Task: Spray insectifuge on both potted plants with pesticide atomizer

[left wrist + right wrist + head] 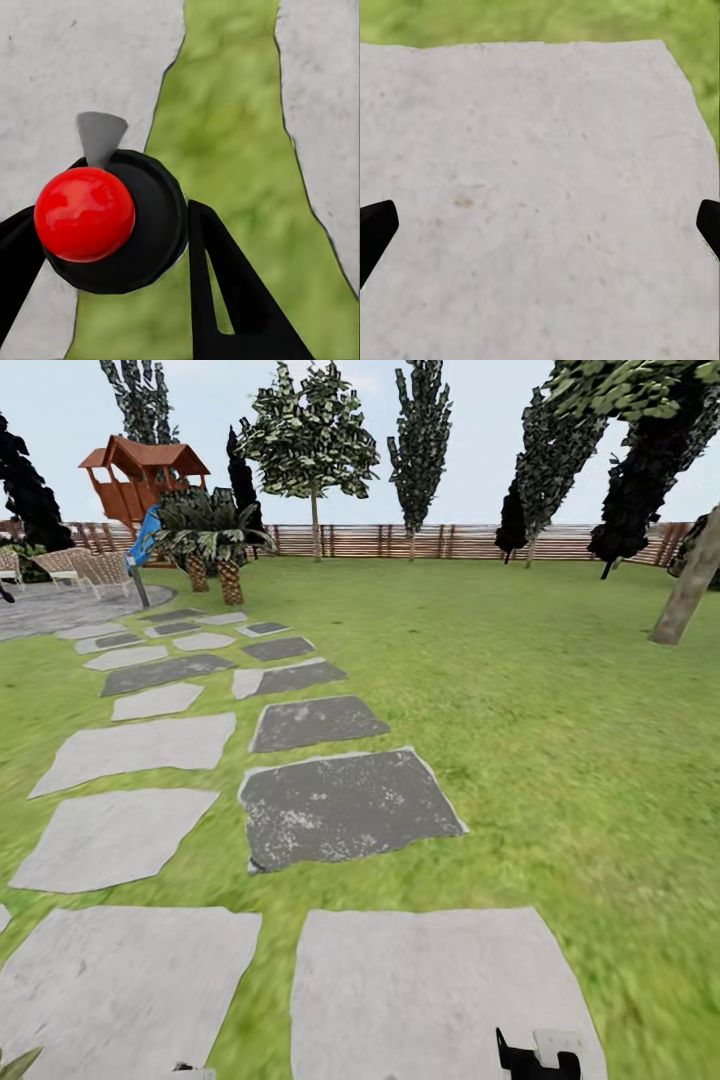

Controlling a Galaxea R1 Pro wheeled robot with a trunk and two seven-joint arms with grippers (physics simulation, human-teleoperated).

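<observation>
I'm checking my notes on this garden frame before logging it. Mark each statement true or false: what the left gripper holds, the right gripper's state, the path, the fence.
1. The left gripper is empty. False: its fingers flank a black object with a red ball top.
2. The right gripper is open over a pale stone slab. True.
3. The stepping stones lead toward a pond. False: toward a paved patio.
4. A slatted wooden fence borders the lawn. True.

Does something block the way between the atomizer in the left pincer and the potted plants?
Nothing visible does. The left pincer grips the atomizer above the stepping stones, which run over the lawn to the patio. Palms stand beside the far end. Where the plants stand, I cannot tell.
</observation>
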